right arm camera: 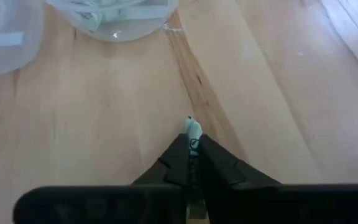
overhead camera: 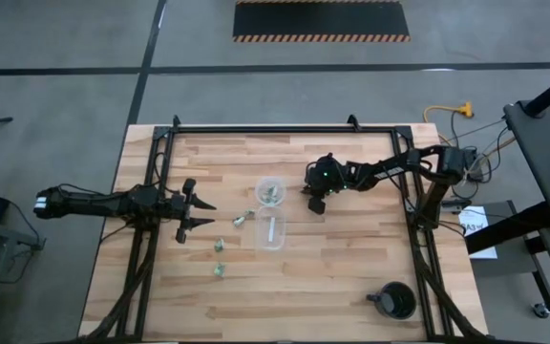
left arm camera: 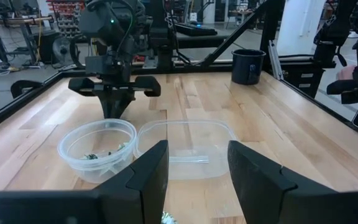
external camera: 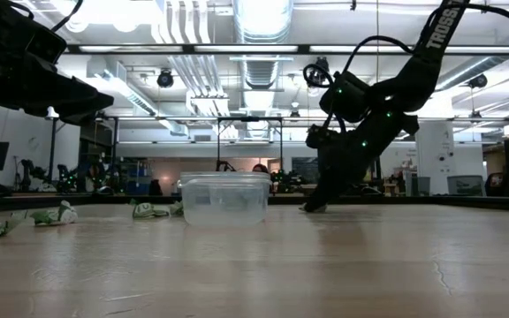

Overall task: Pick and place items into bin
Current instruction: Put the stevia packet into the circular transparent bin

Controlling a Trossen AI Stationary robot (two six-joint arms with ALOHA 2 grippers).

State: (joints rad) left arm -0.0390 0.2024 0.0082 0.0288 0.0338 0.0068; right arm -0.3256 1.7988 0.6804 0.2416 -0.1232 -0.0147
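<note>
The clear round bin (overhead camera: 271, 191) stands mid-table and holds several pale green bits (left arm camera: 101, 155). My right gripper (overhead camera: 315, 203) is just to the bin's right, low at the tabletop (external camera: 312, 207), shut on one tiny green-and-whitish bit (right arm camera: 193, 129). Three more bits (overhead camera: 240, 221) (overhead camera: 220, 246) (overhead camera: 220, 271) lie flat on the wood, left of and nearer than the bin. My left gripper (overhead camera: 203, 215) hovers open to their left, pointing at the bin (left arm camera: 98, 146), its fingers apart (left arm camera: 197, 180) and touching nothing. My right gripper pinches the bit between its two fingertips (right arm camera: 180, 155). The bit's pale end (right arm camera: 193, 127) pokes out just past the tips. The fingers slant down from the table's right side. Whether the bit touches the wood or is lifted clear, I cannot tell.
A clear rectangular container (overhead camera: 271, 232) with a white strip (overhead camera: 271, 230) inside sits right against the bin's near side. A black cup with a handle (overhead camera: 395, 301) stands near the near right corner. A black frame (overhead camera: 285, 130) borders the table.
</note>
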